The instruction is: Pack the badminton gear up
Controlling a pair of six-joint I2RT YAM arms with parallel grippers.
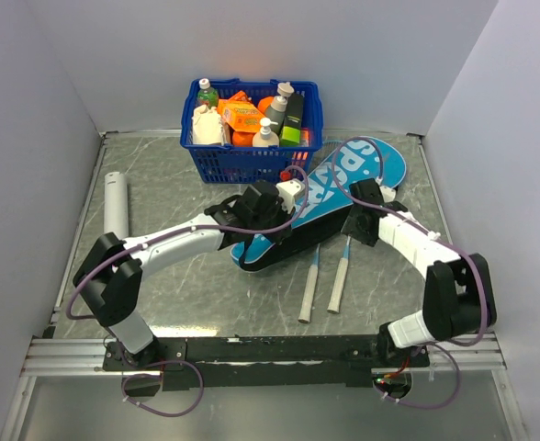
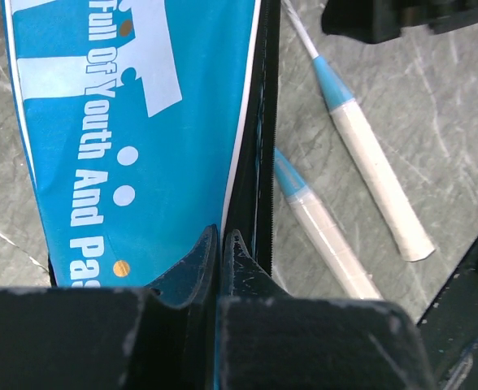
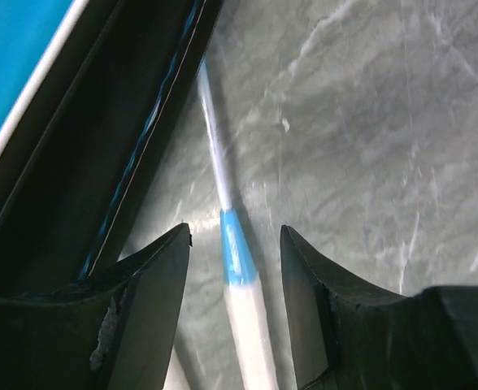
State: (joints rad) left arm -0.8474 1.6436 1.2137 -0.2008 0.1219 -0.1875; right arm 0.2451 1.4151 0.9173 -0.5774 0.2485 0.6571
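So nearest the arm bases, two slim rackets with white wrapped handles and pale blue collars lie side by side on the grey marbled bench [image 1: 187, 285]: the left racket [image 1: 309, 292] and the right racket [image 1: 340, 283], handles toward the robot. Their thin shafts run up toward the case, and the heads are hidden, so no idea exactly where those sit.

The right claw [image 3: 235, 236] hangs low over the right racket, spread open. One finger sits on each side of the blue collar, with a gap on both sides, so it isn't touching yet.

Just left of that, the left claw [image 2: 224, 244] is pressed together on the black zip edge of the teal racket-shaped fabric case [image 1: 362, 170] with white lettering. It looks like it's pinching that edge near the narrow end. The case lies diagonally, narrow end mid-bench and wide end toward the far right.

Over by the left wall, well apart from everything, lies a long white tube [image 1: 116, 202].

At the back wall sits a blue plastic basket [image 1: 252, 165] stuffed with bottles and orange packs, and the case's wide end is just beside it.
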